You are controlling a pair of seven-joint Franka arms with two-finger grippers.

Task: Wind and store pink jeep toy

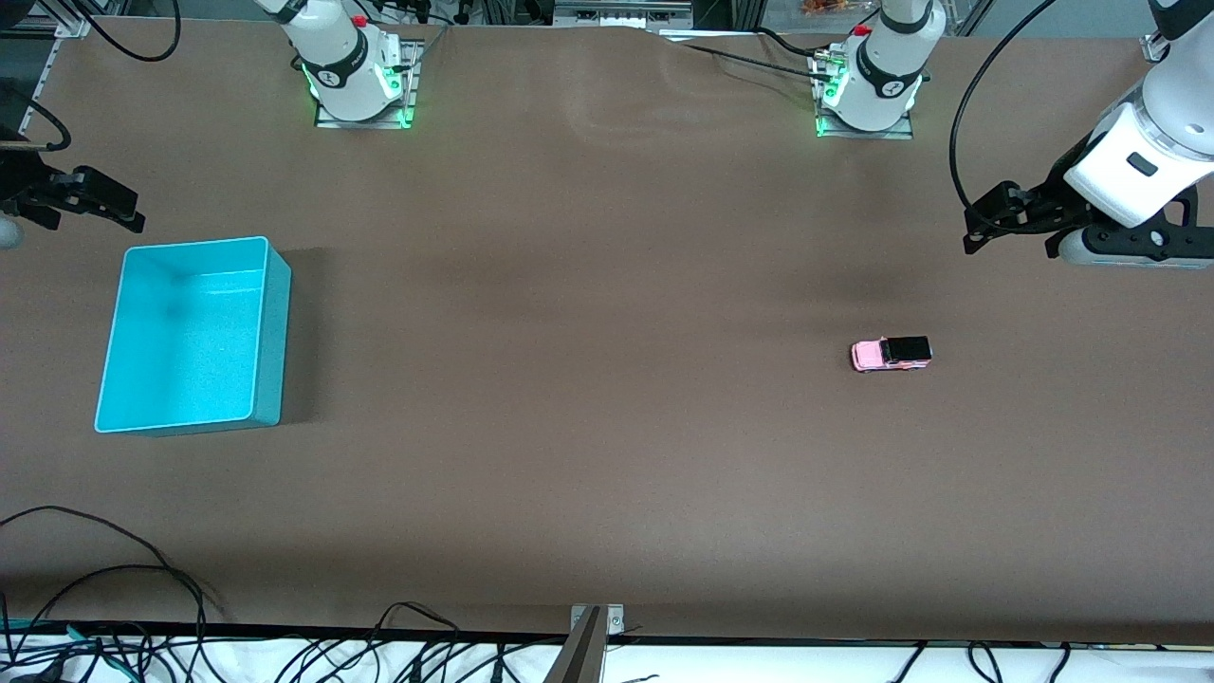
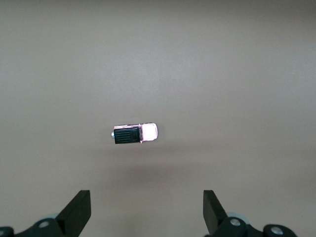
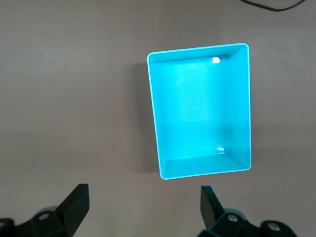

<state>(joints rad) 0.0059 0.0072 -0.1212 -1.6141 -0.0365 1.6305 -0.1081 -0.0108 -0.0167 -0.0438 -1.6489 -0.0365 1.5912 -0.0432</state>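
Observation:
The pink jeep toy [image 1: 890,354] stands on its wheels on the brown table toward the left arm's end; its body is light pink and its roof black. In the left wrist view the jeep [image 2: 135,134] lies ahead of the fingertips and apart from them. My left gripper [image 1: 1010,242] [image 2: 146,197] hangs high over the table's end by the jeep, open and empty. The turquoise bin [image 1: 185,341] [image 3: 197,113] sits empty toward the right arm's end. My right gripper [image 1: 98,225] [image 3: 143,191] hovers beside the bin, open, holding nothing.
The two arm bases [image 1: 360,85] [image 1: 868,95] stand along the table's edge farthest from the front camera. Loose black cables [image 1: 114,588] and a metal bracket [image 1: 593,631] lie at the edge nearest it. Wide bare tabletop [image 1: 569,332] separates bin and jeep.

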